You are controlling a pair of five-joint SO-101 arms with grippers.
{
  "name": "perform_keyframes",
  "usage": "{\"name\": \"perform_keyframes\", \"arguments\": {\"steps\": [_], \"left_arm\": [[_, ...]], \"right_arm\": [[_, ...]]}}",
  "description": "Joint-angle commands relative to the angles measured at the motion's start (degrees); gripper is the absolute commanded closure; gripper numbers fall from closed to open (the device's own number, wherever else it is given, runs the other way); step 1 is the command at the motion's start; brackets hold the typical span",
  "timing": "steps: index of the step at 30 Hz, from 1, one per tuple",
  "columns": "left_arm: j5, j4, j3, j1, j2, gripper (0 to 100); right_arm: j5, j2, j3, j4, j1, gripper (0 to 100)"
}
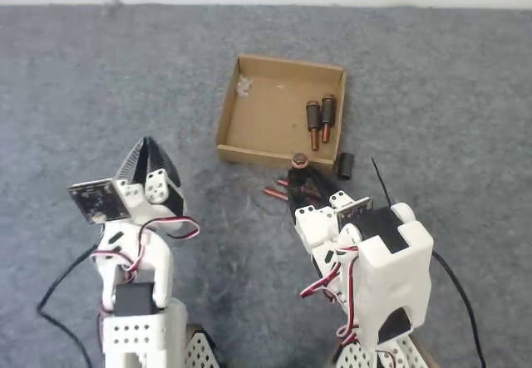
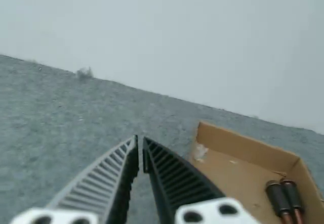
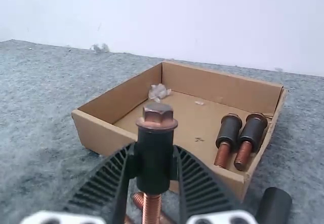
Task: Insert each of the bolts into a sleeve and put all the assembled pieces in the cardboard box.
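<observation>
My right gripper (image 3: 153, 166) is shut on an assembled piece (image 3: 153, 153), a copper bolt standing upright inside a black sleeve, held just in front of the cardboard box (image 3: 96, 128). From above, this piece (image 1: 299, 165) sits near the box's front wall (image 1: 249, 155). Two assembled pieces (image 1: 320, 119) lie side by side in the box, also seen from the left wrist (image 2: 283, 198). A loose black sleeve (image 1: 344, 165) lies outside the box's front right corner. Loose copper bolts (image 1: 277, 192) lie on the carpet beside the right gripper. My left gripper (image 2: 140, 155) is shut and empty, raised to the left of the box (image 2: 238, 148).
Grey carpet covers the table up to a white wall at the back. A small white scrap (image 1: 243, 85) lies in the box's far left corner. Open carpet spreads left of and behind the box.
</observation>
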Motion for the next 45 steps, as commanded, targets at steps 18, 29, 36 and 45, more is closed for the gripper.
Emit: {"name": "perform_keyframes", "arguments": {"steps": [18,29,36,45], "left_arm": [[-4.22,36.22,-0.48,-2.46,-6.24,99],[-21.63,38.51,-0.48,-2.73,-6.24,99],[-21.71,38.51,-0.48,-2.73,-6.24,99],[-21.71,38.42,-0.48,-2.73,-6.24,99]], "right_arm": [[-0.35,-5.32,2.29,-1.36,2.24,99.2],[-0.44,-30.29,5.45,24.48,4.97,99.2],[-0.44,-50.59,5.01,46.90,6.29,99.2],[-0.44,-80.40,-7.91,96.57,6.11,99.2]]}}
